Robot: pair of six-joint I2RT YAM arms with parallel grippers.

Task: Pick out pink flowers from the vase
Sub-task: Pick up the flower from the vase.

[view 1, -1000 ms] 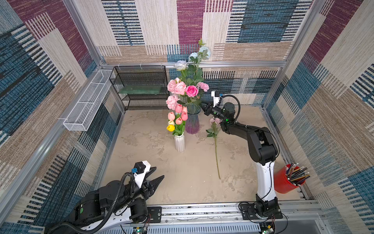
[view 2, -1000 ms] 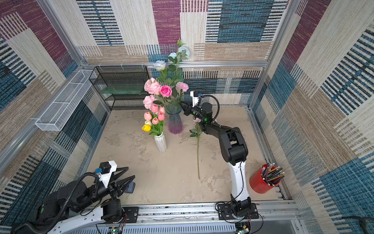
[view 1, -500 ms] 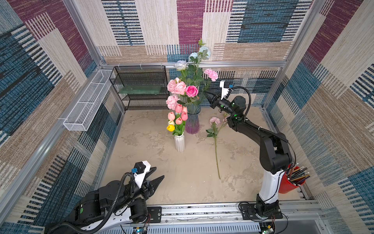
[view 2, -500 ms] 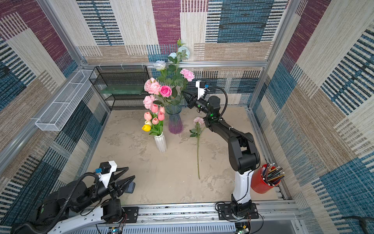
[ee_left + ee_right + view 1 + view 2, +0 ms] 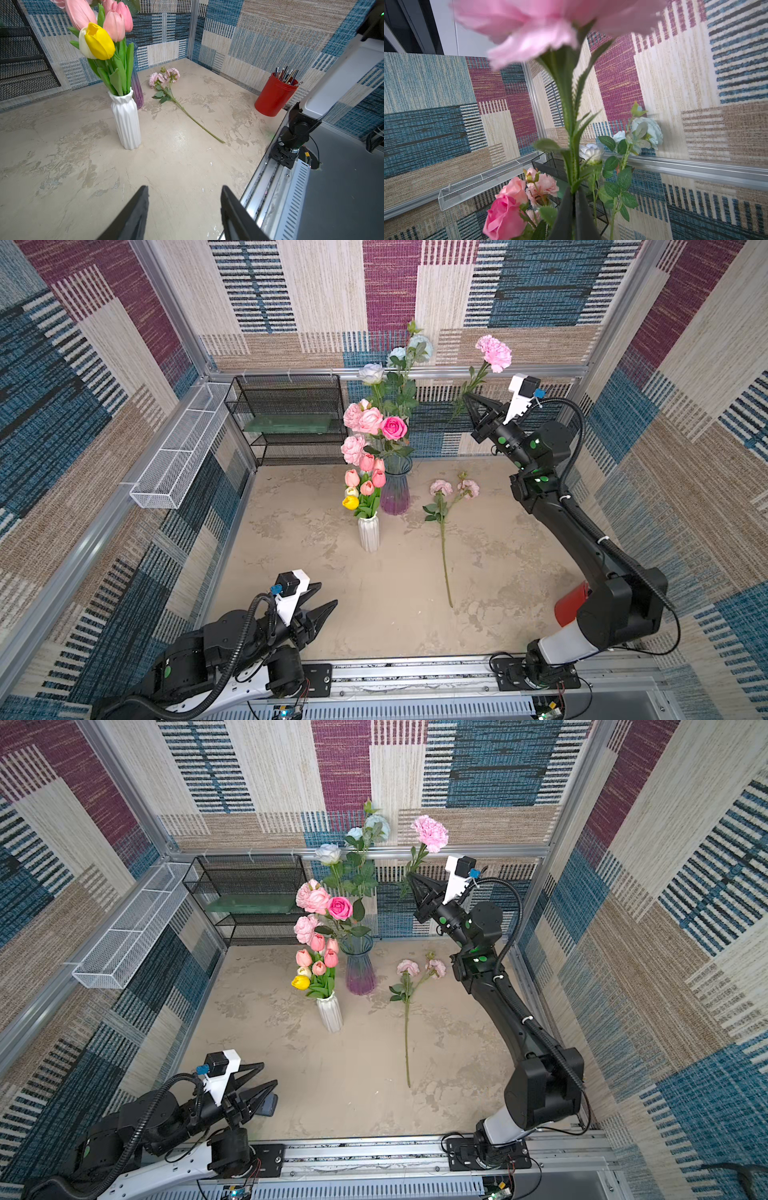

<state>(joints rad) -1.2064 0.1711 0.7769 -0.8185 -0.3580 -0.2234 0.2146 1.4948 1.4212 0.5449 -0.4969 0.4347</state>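
pencils (image 5: 287, 73) show only in left wrist view; left gripper (image 5: 184, 188) spread, right gripper (image 5: 574, 193) pinching pink carnation (image 5: 539, 31) stem.

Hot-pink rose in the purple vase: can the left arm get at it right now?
Probably not directly. The left end effector is open and empty, but the white vase and its tulips stand roughly between it and the hot-pink rose; it likely needs to go over them.

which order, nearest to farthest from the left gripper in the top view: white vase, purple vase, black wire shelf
From the left gripper, in a top view:
1. white vase, just ahead, mid-table.
2. purple vase, close behind the white one.
3. black wire shelf, against the back wall.
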